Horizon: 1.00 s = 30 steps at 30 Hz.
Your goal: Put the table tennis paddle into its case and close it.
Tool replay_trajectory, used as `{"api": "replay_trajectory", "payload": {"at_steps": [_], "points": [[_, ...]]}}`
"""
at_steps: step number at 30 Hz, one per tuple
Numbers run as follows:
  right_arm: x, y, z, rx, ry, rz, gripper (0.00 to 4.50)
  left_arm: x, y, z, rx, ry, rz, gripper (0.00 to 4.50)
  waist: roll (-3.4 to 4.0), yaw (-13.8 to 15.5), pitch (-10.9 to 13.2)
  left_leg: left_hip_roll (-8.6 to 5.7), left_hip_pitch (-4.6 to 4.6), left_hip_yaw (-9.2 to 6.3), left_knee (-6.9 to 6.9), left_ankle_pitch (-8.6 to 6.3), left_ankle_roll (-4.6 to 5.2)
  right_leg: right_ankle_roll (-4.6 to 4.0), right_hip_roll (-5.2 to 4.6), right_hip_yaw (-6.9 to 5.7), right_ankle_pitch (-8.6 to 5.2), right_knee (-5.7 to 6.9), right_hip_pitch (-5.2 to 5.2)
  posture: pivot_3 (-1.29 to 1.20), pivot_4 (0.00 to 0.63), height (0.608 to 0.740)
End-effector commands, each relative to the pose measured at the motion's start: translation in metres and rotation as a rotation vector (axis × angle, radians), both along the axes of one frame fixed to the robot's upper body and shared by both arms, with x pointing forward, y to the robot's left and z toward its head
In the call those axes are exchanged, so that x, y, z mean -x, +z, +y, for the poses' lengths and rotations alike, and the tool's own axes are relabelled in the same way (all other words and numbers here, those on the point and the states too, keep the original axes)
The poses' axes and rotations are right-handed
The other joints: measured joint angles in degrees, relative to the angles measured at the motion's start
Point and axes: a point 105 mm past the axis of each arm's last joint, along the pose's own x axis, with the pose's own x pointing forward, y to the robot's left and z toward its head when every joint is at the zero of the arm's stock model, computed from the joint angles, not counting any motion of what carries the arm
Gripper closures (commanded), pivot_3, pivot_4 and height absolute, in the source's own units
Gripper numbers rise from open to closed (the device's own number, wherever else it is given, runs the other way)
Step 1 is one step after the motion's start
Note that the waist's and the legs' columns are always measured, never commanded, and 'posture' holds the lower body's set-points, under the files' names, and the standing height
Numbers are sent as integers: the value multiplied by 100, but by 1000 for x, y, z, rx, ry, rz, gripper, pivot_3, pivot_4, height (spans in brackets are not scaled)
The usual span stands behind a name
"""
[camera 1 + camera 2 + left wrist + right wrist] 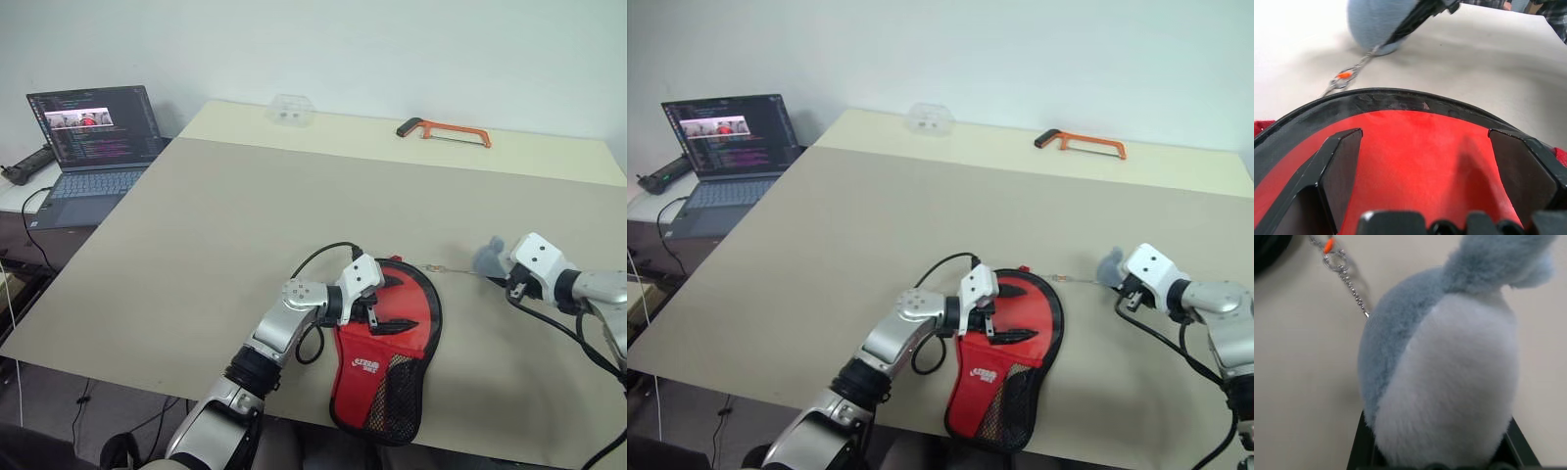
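Observation:
The case (387,352) lies flat near the table's front edge, red side up, with white lettering and a black mesh pocket (397,392). My left gripper (387,318) hovers open over its round part, and both fingers (1337,171) straddle the red fabric. A thin ball chain (446,268) runs from the case's top edge to a grey-blue plush charm (487,257). My right gripper (502,266) is shut on that charm (1444,382), to the right of the case. The table tennis paddle is hidden from view.
An orange-framed hacksaw (446,132) and a clear plastic box (291,110) lie at the table's far edge. An open laptop (93,137) sits on a lower desk to the left. The case's narrow end reaches the beige table's (245,215) front edge.

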Motion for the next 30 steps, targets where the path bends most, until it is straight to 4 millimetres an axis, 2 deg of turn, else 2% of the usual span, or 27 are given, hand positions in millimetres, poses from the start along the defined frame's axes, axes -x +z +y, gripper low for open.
{"api": "replay_trajectory", "payload": {"at_steps": [1, 9, 11, 16, 25, 30], "points": [[13, 10, -19, 27, -29, 5, 3541, 3, -11, 0, -30, -16, 33, 0, 3, 21, -1, 0, 0, 0, 1, 0, 0, 0, 0, 0, 0, 0, 0, 0, 150, 740], [61, -2, -28, -15, 14, 178, 3541, 3, -12, -2, -44, -50, 28, 0, 9, 61, -5, -16, -1, -9, 0, -1, 4, 2, -9, -7, -1, -4, 8, 0, 150, 740], [78, -8, -26, -23, 53, 252, 3541, 2, -13, -1, -51, -57, 25, 0, 11, 67, -7, -26, 0, -17, -1, 0, 5, 3, -13, -10, -2, -5, 11, 0, 150, 740], [126, -13, 0, -83, 217, 446, 3542, 1, -14, -1, -58, -65, 24, 0, 9, 69, -8, -60, -4, -35, -2, -1, 13, 20, -38, -15, -11, -6, 16, 0, 150, 740], [171, -21, 48, -173, 428, 623, 3542, -2, -19, 2, -79, -62, 25, 0, 7, 31, -9, -70, -2, -56, 3, -8, 40, 25, -42, -26, -9, 1, 23, 0, 150, 740], [209, -27, 83, -217, 591, 744, 3542, -5, -20, 4, -94, -57, 24, 0, 7, 29, -10, -72, -5, -69, 3, -8, 41, 25, -42, -34, -9, 1, 25, 0, 150, 740]]}}
